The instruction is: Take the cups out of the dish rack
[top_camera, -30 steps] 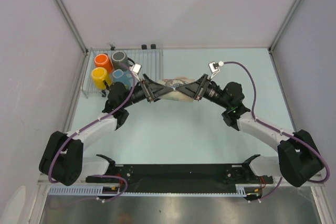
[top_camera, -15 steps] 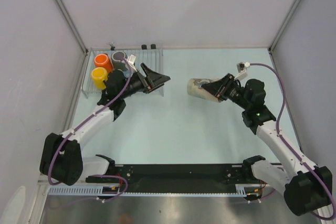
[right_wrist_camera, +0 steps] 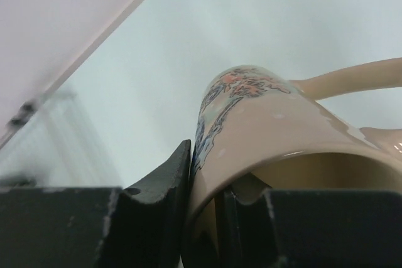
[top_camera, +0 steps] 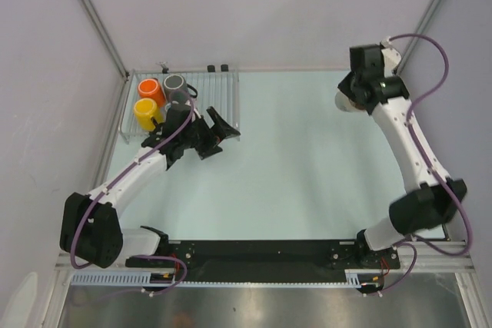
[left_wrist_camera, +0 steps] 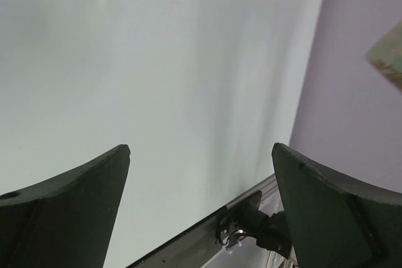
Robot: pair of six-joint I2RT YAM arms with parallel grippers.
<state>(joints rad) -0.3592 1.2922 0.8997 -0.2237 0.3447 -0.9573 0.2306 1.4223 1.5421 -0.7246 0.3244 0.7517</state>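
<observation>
The clear dish rack (top_camera: 219, 90) stands at the back left. In it sit an orange cup (top_camera: 150, 87), a yellow cup (top_camera: 144, 111) and a dark grey cup (top_camera: 176, 84); the light blue cup is hidden behind my left arm. My left gripper (top_camera: 223, 134) is open and empty just right of the rack, over the table. My right gripper (top_camera: 350, 97) is at the back right, shut on the rim of the cream cup (right_wrist_camera: 276, 123), one finger inside and one outside. Only a bit of that cup (top_camera: 344, 103) shows in the top view.
Grey side walls with metal posts close in left, right and back. A black rail (top_camera: 261, 251) runs along the near edge between the arm bases. The pale green table (top_camera: 292, 174) lies between the arms.
My right arm has swung the cream cup from the table's middle to the back right. My left gripper let go of it, drew back beside the rack, and stays open.
</observation>
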